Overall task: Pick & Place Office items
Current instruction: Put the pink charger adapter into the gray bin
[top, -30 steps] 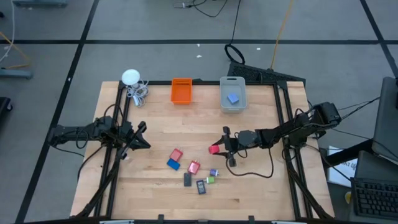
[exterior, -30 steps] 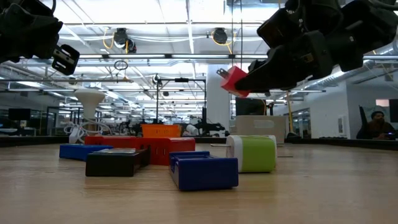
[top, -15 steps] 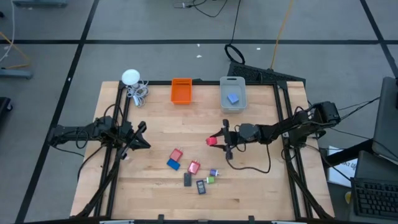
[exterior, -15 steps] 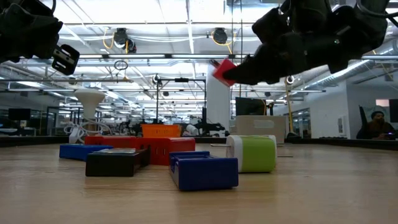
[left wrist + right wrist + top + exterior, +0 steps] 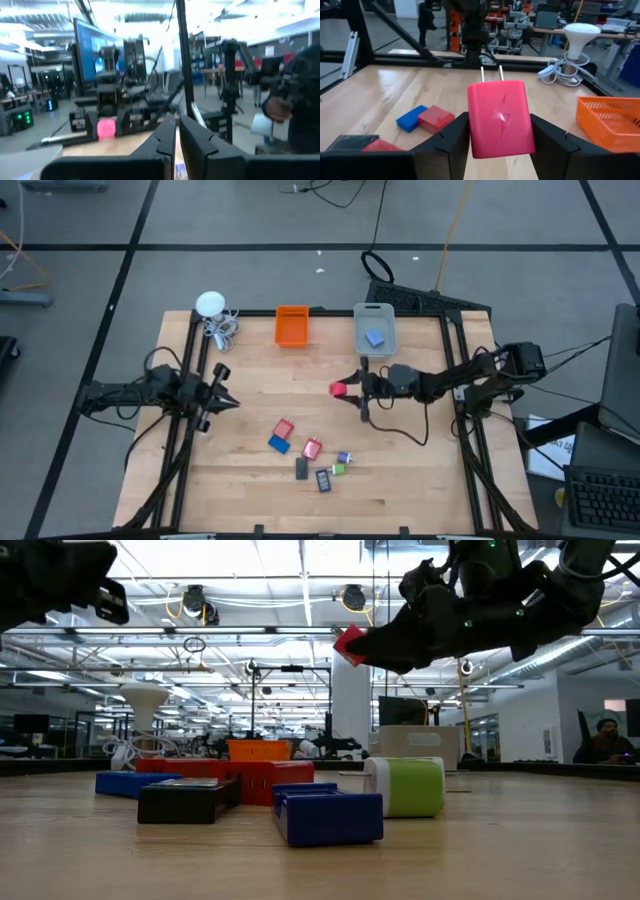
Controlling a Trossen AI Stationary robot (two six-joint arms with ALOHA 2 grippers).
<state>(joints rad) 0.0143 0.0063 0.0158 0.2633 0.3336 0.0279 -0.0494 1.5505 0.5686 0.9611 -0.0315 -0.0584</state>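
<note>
My right gripper [image 5: 500, 142] is shut on a red charger block [image 5: 500, 117] with two metal prongs. It hangs well above the table in front of the clear grey bin [image 5: 373, 330], and shows in the low view as the block [image 5: 349, 643]. Several office items lie on the middle of the table: a red block [image 5: 283, 428], a blue one [image 5: 278, 444], a pink one [image 5: 312, 448], dark flat pieces [image 5: 302, 469] and a green bit [image 5: 339, 469]. My left gripper [image 5: 226, 400] is shut, holds nothing and waits at the table's left side. My right gripper pinches the red block's two side faces [image 5: 472, 130] between its two fingers [image 5: 451, 140], at the end away from the prongs. The fingers come level from the table's right side. The block is lifted clear of the table, its prongs [image 5: 491, 74] pointing away from the gripper.
An orange bin [image 5: 292, 326] stands at the far edge beside the grey bin, which holds a blue piece [image 5: 375, 338]. A white round gadget [image 5: 210, 304] with a coiled cable sits at the far left corner. A dark cable [image 5: 400, 435] trails on the table under the right arm.
My right gripper has swung toward the table's far edge with the red block, rising slightly, and the block has stayed clear of the table in the same hold. My left gripper has tipped up and rolled a little where it was.
</note>
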